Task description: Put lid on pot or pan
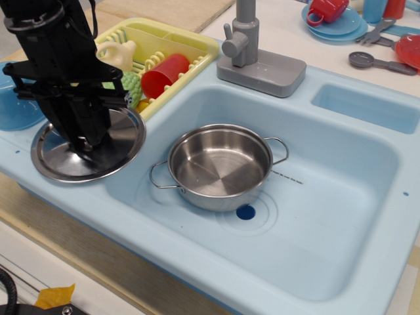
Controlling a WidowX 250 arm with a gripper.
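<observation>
The black gripper (pixel 85 139) stands over the centre of the lid (pixel 88 161), its fingers drawn close together around the spot where the knob sits. The knob itself is hidden behind them, so I cannot tell whether the grip has actually closed on it. The single lid rests on the front left ledge of the light blue sink unit (pixel 341 262), well apart from the pot. One pot (pixel 220 167) stands upright and uncovered in the basin, both wire handles visible, just behind a dark blue drain spot (pixel 245 212). Beyond the lid, one yellow dish rack (pixel 190 42) holds one red cup (pixel 164 75) among other items. One blue bowl (pixel 14 105) sits at the left edge. One grey faucet (pixel 252 56) stands behind the basin. Farther back on the counter, a red mug (pixel 326 9) rests on a blue plate (pixel 344 27).
</observation>
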